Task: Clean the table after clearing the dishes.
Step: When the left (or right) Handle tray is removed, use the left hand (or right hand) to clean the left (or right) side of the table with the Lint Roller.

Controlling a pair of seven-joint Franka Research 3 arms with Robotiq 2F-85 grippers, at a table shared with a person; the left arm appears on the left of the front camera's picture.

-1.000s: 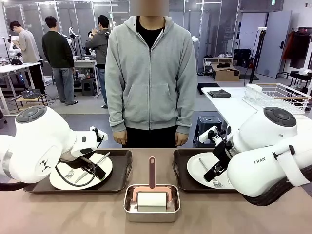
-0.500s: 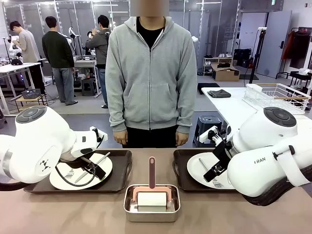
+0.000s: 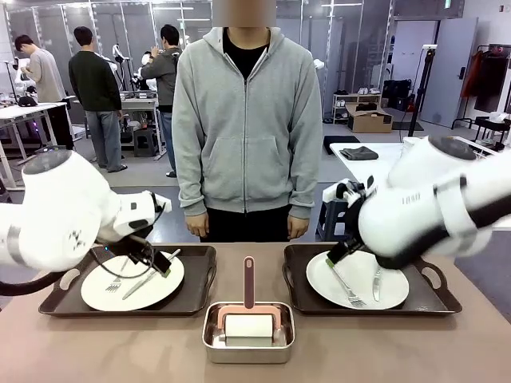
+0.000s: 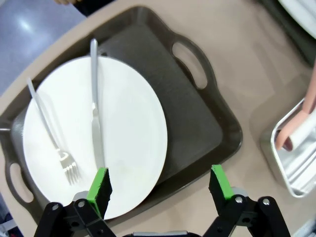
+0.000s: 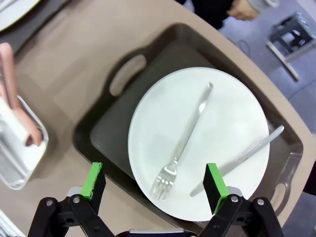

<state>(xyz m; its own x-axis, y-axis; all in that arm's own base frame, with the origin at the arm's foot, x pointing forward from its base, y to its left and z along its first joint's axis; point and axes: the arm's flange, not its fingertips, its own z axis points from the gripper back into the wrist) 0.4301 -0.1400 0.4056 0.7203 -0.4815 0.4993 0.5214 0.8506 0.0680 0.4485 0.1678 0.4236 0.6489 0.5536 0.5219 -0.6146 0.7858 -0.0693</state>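
No writing could be read anywhere. The right arm (image 3: 415, 209) carried a short row of dark marks on its white shell, too smeared to make out as letters. The left arm (image 3: 56, 227) bore a small dark emblem, likewise too blurred to tell.

The front camera looks across the table (image 3: 120, 347) at the person (image 3: 247, 128); both wrist cameras look down close (trays (image 3: 201, 275) shared).

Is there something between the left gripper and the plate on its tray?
Nothing visible. The left gripper, fingers open, looks straight at the plate on the tray; only a fork and a knife lie on it.
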